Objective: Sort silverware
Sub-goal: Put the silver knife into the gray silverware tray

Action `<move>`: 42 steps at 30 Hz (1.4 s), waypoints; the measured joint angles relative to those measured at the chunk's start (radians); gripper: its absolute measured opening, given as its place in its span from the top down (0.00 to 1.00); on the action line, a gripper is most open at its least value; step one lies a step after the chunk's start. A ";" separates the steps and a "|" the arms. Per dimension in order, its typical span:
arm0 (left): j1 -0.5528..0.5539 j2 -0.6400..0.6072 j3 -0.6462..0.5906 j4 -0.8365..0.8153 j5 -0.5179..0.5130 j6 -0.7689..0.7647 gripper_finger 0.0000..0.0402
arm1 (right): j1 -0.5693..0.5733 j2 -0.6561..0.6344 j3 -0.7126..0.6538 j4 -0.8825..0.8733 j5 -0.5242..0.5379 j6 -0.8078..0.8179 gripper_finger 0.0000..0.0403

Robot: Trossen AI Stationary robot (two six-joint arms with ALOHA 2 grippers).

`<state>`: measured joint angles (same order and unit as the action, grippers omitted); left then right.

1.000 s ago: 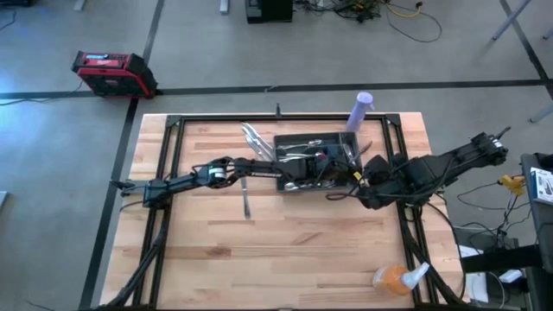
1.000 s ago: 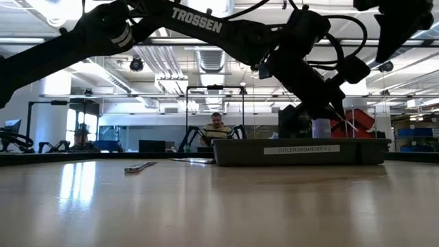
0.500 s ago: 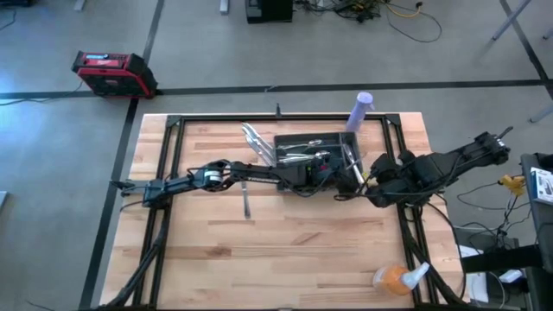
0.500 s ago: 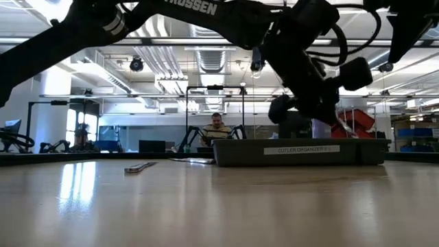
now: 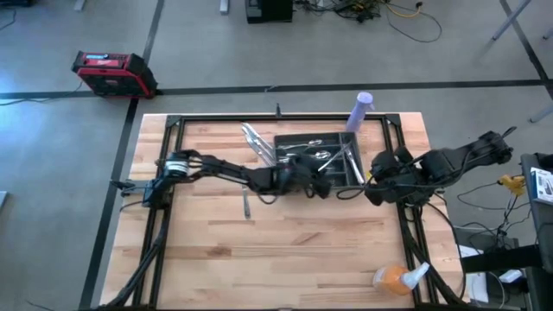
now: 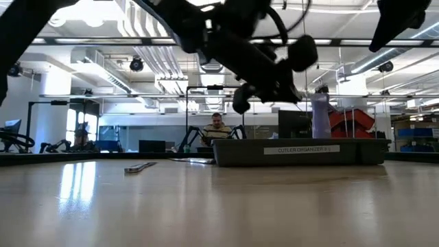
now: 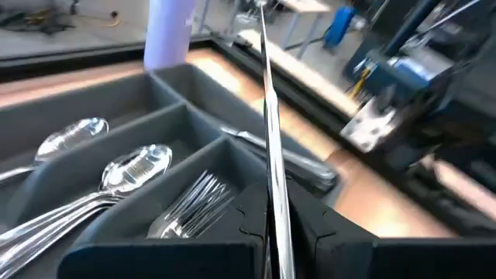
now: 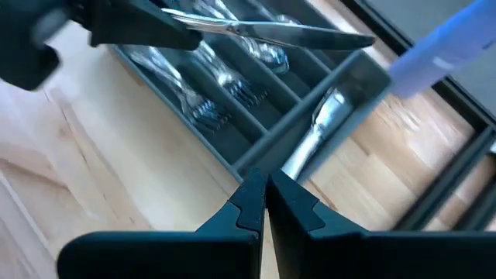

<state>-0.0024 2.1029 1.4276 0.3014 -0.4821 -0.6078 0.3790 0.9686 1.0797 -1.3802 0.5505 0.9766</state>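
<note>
Steel gleamed from above: the left gripper (image 5: 321,177) hovered at the grey tray (image 5: 298,138), clamped on a knife (image 5: 340,158). Through the left wrist camera, that knife (image 7: 271,147) was thin, stiff and slick, best gripped by its handle. Right wrist camera: right gripper (image 8: 262,198) closed, empty, beside the tray.

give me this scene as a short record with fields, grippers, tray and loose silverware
left gripper: over the tray, fingers shut on a knife
right gripper: by the tray's right end, fingers shut, holding nothing
tray: grey, compartmented, at the table's back middle
tray contents: spoons in two compartments, forks in the next, a knife in the end one
loose silverware: a few pieces left of the tray; one piece nearer the front
other: purple cylinder behind the tray
</note>
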 joint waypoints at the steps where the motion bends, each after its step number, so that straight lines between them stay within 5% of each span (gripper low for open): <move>1: -0.002 -0.018 -0.028 0.035 0.001 -0.006 0.99 | 0.000 0.007 -0.004 0.016 0.007 0.003 1.00; 10: -0.012 -0.143 -0.312 0.542 0.086 -0.070 0.99 | -0.006 0.034 -0.117 0.201 0.100 0.071 0.95; 15: -0.004 -0.166 -0.427 0.813 0.147 -0.047 0.99 | -0.014 -0.036 -0.223 0.564 0.168 -0.062 0.83; 21: -0.007 -0.174 -0.440 0.948 0.267 -0.003 0.99 | -0.054 -0.046 -0.360 1.147 0.149 -0.412 0.63; 26: -0.012 -0.177 -0.440 1.069 0.370 0.001 0.99 | -0.059 -0.022 -0.398 1.391 0.149 -0.602 0.54; 33: -0.012 -0.177 -0.440 1.088 0.397 -0.001 0.99 | -0.065 0.023 -0.398 1.708 0.082 -0.848 0.55; 42: -0.019 -0.177 -0.440 1.122 0.444 0.005 0.99 | -0.137 0.085 -0.399 1.833 -0.024 -0.866 0.61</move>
<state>-0.0216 1.9255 0.9874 1.4239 -0.0380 -0.6033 0.2421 1.0535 0.6811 0.4529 0.5262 0.1110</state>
